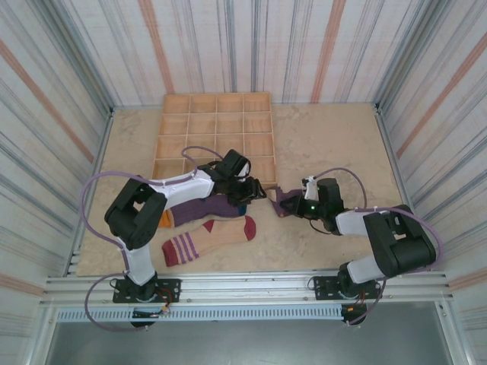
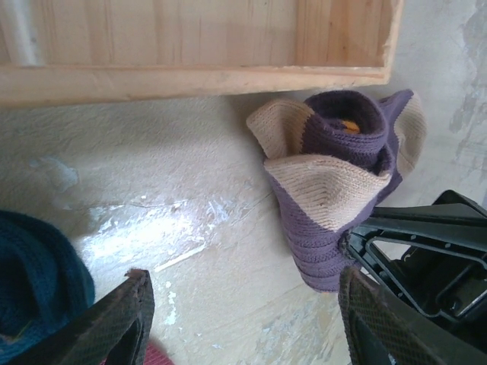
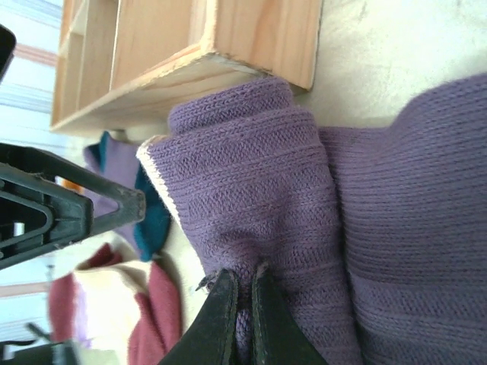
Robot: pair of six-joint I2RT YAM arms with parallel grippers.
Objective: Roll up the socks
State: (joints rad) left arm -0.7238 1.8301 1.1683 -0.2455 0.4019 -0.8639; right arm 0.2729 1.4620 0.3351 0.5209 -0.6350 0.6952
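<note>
Purple knit sits at the centre of the overhead view. A dark purple rolled sock (image 1: pixel 284 202) lies just off the lower right corner of the pale wooden compartment tray (image 1: pixel 217 137), with the right gripper (image 1: pixel 294 199) on it and the left gripper (image 1: pixel 249 190) hanging just to its left. At lower left, a purple sock with orange cuff and teal toe (image 1: pixel 199 209) and a tan sock with red toe and striped cuff (image 1: pixel 207 234) lie flat, touching. The beige table (image 1: pixel 327 144) is bare toward the right.

From the left wrist, the left gripper (image 2: pixel 243 319) stands wide apart, holding nothing. The dark purple rolled sock (image 2: pixel 335 190), cream patches showing, sits right of centre, close against the tray wall (image 2: pixel 190 76).

From the right wrist, the right gripper (image 3: pixel 243 304) is clenched on a thin fold of the roll's outer layer.

So slight a pinch could slip, or peel that layer and unwind the roll if pulled. The tray corner (image 3: pixel 228 53) may snag the knit, and the grippers are close enough to collide. The safer room lies rightward.
</note>
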